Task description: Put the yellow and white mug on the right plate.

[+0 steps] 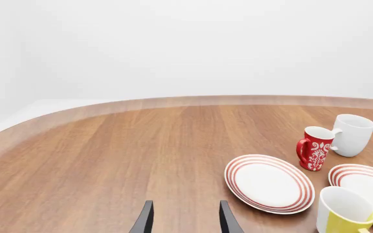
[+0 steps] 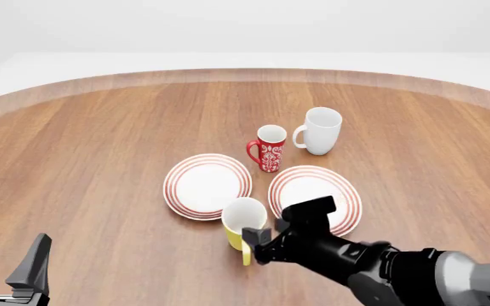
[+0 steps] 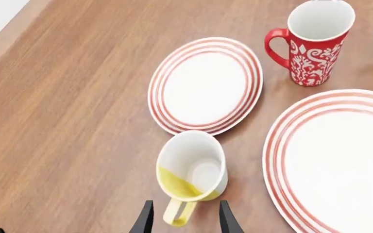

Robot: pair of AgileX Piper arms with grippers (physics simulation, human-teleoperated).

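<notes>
Standing upright on the wooden table (image 2: pixel 100 146), toward its near edge and about midway between its left and right sides, the yellow and white mug (image 2: pixel 243 223) is seen with its yellow handle turned toward the near edge and its white inside showing. The right gripper (image 3: pixel 184 217) is positioned at that handle: in the right wrist view its two dark fingers are spread, one on each side of the handle, and whether they touch it cannot be told. The mug is set just at the near edge of the left plate (image 2: pixel 207 185) and just beside the near left rim of the right plate (image 2: pixel 315 194), part of which is covered by the right arm in the front view. Both plates are white with thin red rings and lie side by side near the middle of the table, close but apart. Behind them, toward the far edge, a red white-patterned mug (image 2: pixel 269 148) is placed between the two plates, and an all-white mug (image 2: pixel 320 131) is placed to its right, a little farther back. The left gripper (image 2: pixel 11 262) is held over the near left corner of the table, well apart from the crockery, its fingers spread with nothing between them.
</notes>
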